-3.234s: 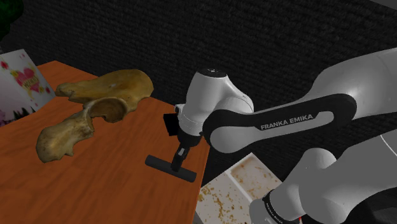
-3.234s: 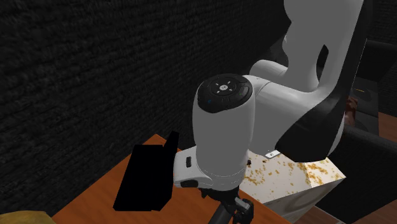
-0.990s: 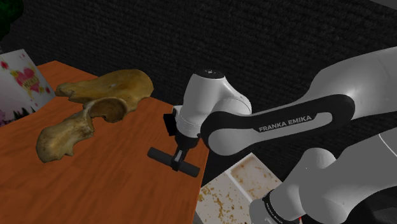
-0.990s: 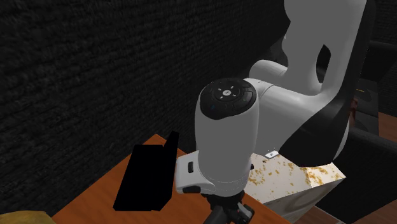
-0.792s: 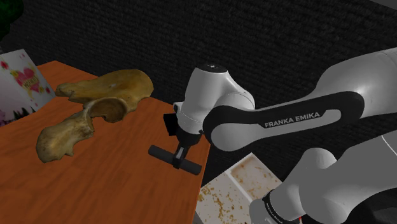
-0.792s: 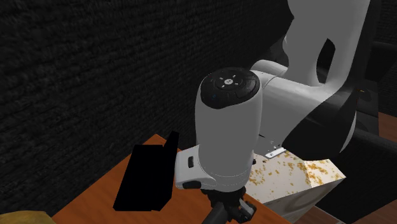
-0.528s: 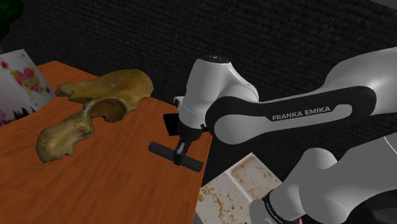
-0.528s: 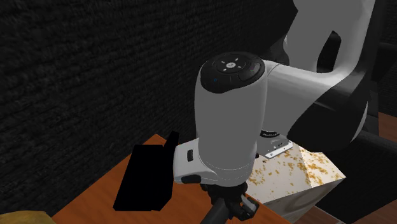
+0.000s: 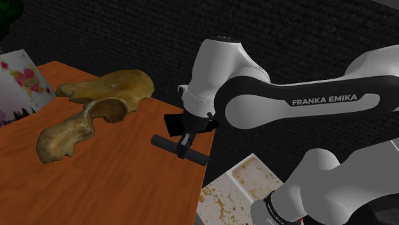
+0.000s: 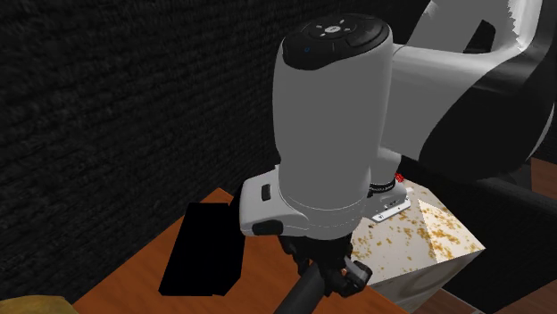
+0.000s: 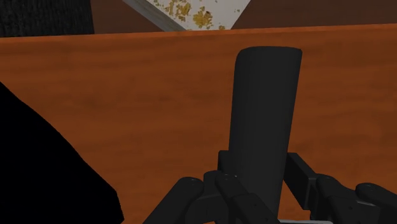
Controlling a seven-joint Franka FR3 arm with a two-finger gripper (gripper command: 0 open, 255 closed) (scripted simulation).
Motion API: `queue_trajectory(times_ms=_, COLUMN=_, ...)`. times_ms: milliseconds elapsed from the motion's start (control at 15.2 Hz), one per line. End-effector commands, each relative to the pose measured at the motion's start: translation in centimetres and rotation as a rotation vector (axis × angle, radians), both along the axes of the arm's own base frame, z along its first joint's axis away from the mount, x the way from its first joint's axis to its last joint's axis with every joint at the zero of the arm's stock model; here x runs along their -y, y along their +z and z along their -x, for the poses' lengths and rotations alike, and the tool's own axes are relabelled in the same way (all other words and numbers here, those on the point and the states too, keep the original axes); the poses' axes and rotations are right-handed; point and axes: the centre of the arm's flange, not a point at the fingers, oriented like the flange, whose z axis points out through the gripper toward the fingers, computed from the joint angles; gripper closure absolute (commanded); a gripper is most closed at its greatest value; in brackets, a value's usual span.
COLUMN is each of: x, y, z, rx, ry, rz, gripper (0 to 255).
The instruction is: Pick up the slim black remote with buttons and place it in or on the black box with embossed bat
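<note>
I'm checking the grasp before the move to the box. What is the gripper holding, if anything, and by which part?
The slim black remote, clasped crosswise by the gripper near the middle of its length, with both ends sticking out.

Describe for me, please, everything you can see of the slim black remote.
The remote is a slim, plain black bar with rounded ends; no buttons can be made out. The gripper is shut on it near its middle, its fingers clasping both long sides. It lies roughly level, seemingly held just above the orange-brown table, near that table's edge and close to the black box. Nothing else appears to touch it.
</note>
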Motion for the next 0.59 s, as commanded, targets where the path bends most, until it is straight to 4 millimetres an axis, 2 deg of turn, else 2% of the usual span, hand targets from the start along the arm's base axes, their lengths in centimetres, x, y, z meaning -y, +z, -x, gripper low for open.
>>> queue_trajectory(times_ms=0, x=-0.1, y=1.0, z=0.0, rx=0.0, ry=0.0, rz=0.0, gripper=255)
queue_trajectory(times_ms=528, x=-0.1, y=5.1, z=0.0, rx=0.0, ry=0.0, rz=0.0, gripper=255)
